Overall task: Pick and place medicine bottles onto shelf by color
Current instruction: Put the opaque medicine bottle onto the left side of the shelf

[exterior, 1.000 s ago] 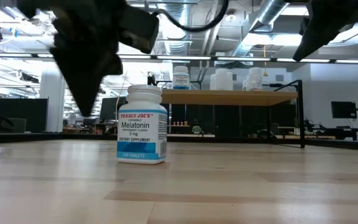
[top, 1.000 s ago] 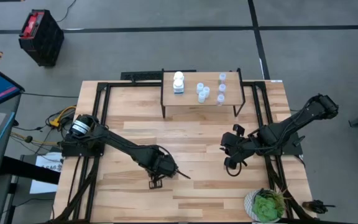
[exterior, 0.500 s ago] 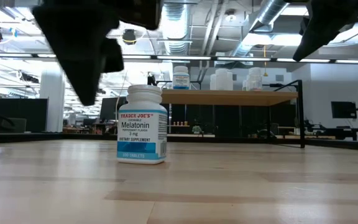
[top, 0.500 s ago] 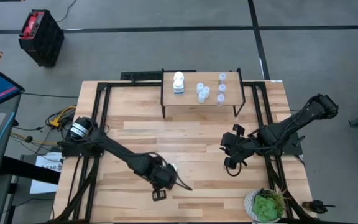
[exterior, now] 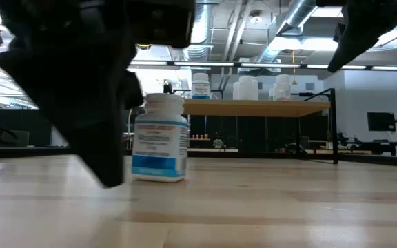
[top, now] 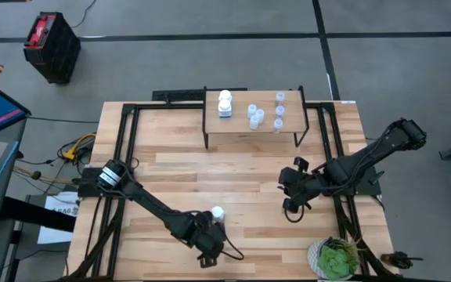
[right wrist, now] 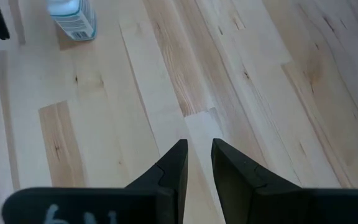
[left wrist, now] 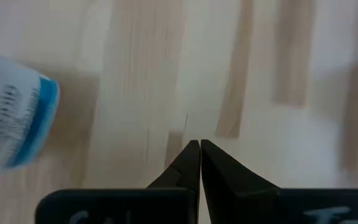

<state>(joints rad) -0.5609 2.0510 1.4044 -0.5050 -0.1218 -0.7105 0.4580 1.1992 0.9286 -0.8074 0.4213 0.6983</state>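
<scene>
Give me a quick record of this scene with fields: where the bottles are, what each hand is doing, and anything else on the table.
Loose bottle: one white bottle upright on the table
Shelf: bottles standing on top
Left hand: shut, empty, beside the loose bottle
Right hand: slightly apart, empty, over bare wood
Other: green plant at the table's corner

Left end effector (left wrist: pixel 199 148) closed, low over table front, right end effector (right wrist: pixel 197 151) slightly parted, empty

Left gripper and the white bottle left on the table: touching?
Apart. The left wrist view shows the left gripper shut on nothing, bare wood between its tips and the white bottle off to one side.
</scene>
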